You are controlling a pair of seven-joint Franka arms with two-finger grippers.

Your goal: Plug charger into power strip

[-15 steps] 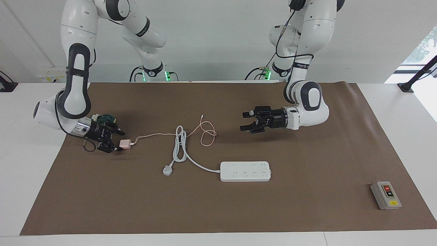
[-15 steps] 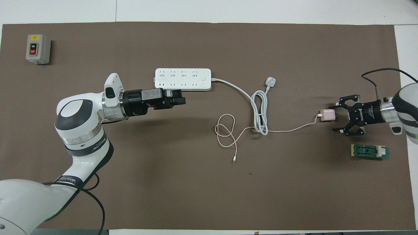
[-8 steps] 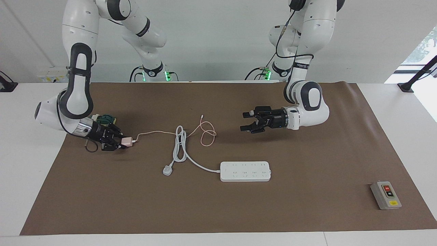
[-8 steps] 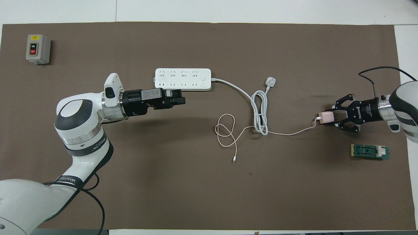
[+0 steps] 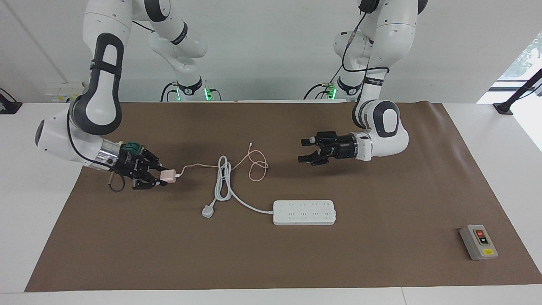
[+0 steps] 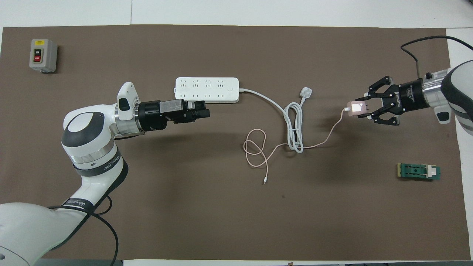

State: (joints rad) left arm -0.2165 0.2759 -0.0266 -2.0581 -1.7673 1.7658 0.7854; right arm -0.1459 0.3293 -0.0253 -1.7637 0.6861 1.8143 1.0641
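Well apart, right pincer [image 5: 163, 177] grips charger [image 5: 168, 176]; power strip [image 5: 304, 212] lies unobstructed.

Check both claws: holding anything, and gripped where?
The right claw is shut on the charger, gripping the pink cube's body at the end away from its cable. The left claw holds nothing; it waits over the mat.

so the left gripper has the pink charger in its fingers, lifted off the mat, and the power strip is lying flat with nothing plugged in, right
Wrong arm. The right gripper holds the charger, raised off the mat at the right arm's end, as the facing view shows. The left gripper holds nothing and hovers over the mat. The power strip does lie flat with nothing plugged in.
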